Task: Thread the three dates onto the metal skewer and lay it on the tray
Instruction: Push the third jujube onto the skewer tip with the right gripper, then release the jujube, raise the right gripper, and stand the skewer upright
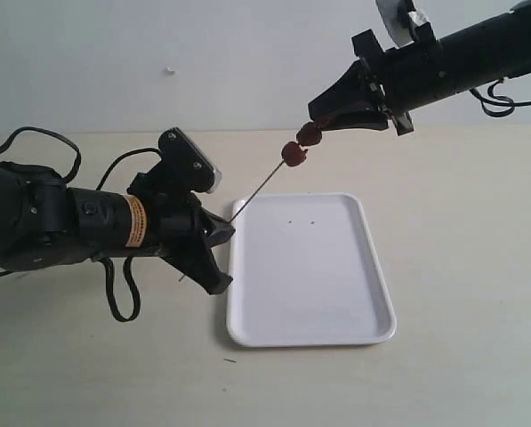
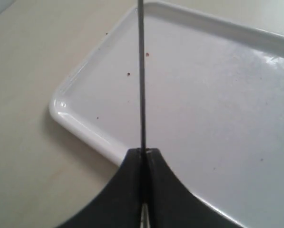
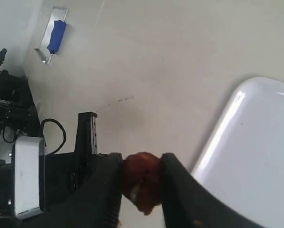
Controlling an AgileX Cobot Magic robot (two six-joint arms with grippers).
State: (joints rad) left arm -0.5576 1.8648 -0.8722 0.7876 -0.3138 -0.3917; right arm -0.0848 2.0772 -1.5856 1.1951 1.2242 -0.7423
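Note:
My left gripper (image 1: 230, 222) (image 2: 145, 151) is shut on the middle of the thin metal skewer (image 1: 261, 185) (image 2: 141, 71), which slants up over the tray's far left corner. Two dark red dates sit on the skewer's upper part. A third date (image 1: 309, 133) (image 3: 142, 178) touches them from above and is pinched at the fingertips of my right gripper (image 1: 318, 120) (image 3: 142, 159). I cannot tell whether the skewer has entered this date. The white tray (image 1: 372, 302) (image 2: 218, 95) (image 3: 260, 142) lies flat with nothing on it but a few dark specks.
Black cables (image 1: 114, 294) loop on the table beside the left arm. In the right wrist view a blue-handled tool (image 3: 55, 35) lies on the table far from the tray, and the left arm's body (image 3: 27, 175) shows left of the held date.

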